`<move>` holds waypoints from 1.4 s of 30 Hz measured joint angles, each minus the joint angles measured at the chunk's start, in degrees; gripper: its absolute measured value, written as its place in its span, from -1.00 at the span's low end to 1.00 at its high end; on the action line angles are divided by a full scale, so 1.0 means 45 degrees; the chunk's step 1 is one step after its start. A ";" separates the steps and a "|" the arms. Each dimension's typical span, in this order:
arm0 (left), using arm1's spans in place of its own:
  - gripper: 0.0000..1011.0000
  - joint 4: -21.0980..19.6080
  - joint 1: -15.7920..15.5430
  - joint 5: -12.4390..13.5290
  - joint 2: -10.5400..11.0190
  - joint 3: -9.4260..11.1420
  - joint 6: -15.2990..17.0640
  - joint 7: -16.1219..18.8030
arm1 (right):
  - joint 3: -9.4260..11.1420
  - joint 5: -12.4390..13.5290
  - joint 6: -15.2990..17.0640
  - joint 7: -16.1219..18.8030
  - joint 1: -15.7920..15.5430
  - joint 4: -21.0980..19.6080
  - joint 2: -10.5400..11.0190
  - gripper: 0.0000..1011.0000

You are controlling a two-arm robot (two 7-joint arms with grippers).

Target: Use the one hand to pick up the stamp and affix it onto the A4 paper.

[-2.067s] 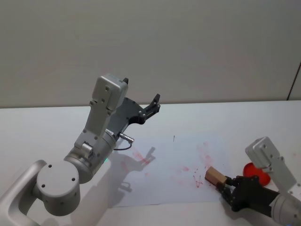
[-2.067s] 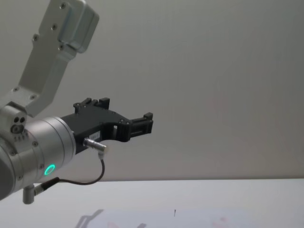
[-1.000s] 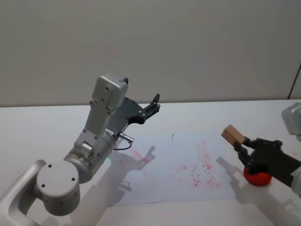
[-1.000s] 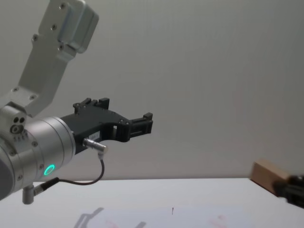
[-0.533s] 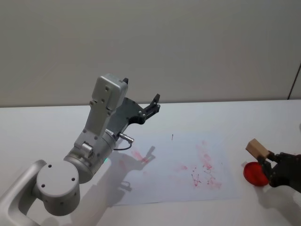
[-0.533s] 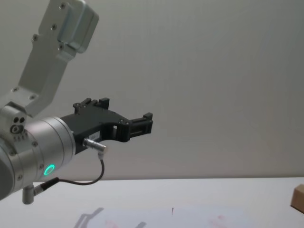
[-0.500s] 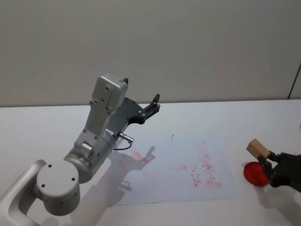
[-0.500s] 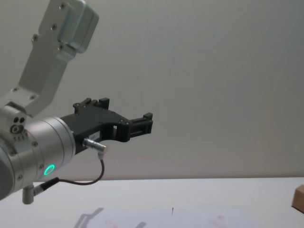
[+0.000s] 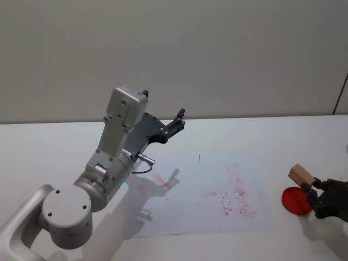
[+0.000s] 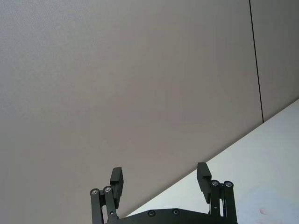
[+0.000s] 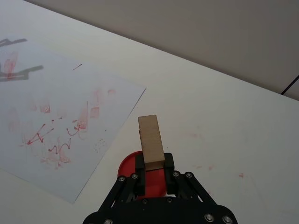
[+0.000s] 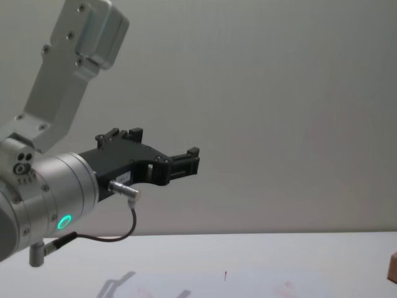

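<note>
While clamped, stamp (image 11: 151,141) is tilted well over (long axis not vertical).

Claw-held wooden stamp (image 11: 151,141), seemingly off paper (image 9: 217,190)

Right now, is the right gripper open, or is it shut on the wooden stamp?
Shut on it. In the right wrist view the right gripper clamps the wooden stamp at its base, above the red ink pad, beside the A4 paper.

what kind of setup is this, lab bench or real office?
Probably a lab test bench: a bare white table against a blank grey wall, holding a white sheet of paper covered in red practice stamp marks and a round red ink pad.
</note>
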 joint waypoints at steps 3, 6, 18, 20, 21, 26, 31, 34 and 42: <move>0.98 0.0000 0.0000 0.0000 0.0000 0.0000 0.0000 0.0001 | -0.0018 -0.0044 0.0094 0.0050 0.0013 0.0047 0.0000 -0.56; 0.98 0.0000 0.0000 0.0000 0.0000 0.0000 0.0000 0.0001 | -0.0043 -0.0086 0.0218 0.0100 0.0016 0.0095 -0.0005 -0.56; 0.98 0.0000 0.0000 0.0000 0.0000 0.0000 0.0000 0.0000 | -0.0125 -0.0253 0.0468 0.0125 0.0036 0.0243 -0.0073 -0.56; 0.98 -0.0001 0.0000 0.0000 0.0000 0.0000 0.0000 0.0001 | -0.0136 -0.0272 0.0497 0.0126 0.0038 0.0262 -0.0085 -0.52; 0.98 0.0000 0.0000 0.0000 0.0000 0.0001 0.0000 0.0001 | -0.0140 -0.0280 0.0507 0.0125 0.0039 0.0269 -0.0089 -0.49; 0.98 0.0000 0.0000 0.0000 0.0000 0.0000 0.0000 0.0000 | -0.0154 -0.0319 0.0550 0.0124 0.0044 0.0295 -0.0106 -0.17; 0.98 0.0000 0.0000 0.0000 0.0000 0.0000 0.0000 0.0000 | -0.0163 -0.0344 0.0573 0.0120 0.0049 0.0313 -0.0116 0.14; 0.98 0.0000 0.0000 0.0000 0.0000 0.0000 0.0000 0.0000 | -0.0166 -0.0352 0.0587 0.0117 0.0052 0.0322 -0.0119 0.35; 0.98 0.0000 0.0000 0.0000 0.0000 0.0000 0.0000 0.0000 | -0.0178 -0.0365 0.0606 0.0110 0.0059 0.0334 -0.0129 0.78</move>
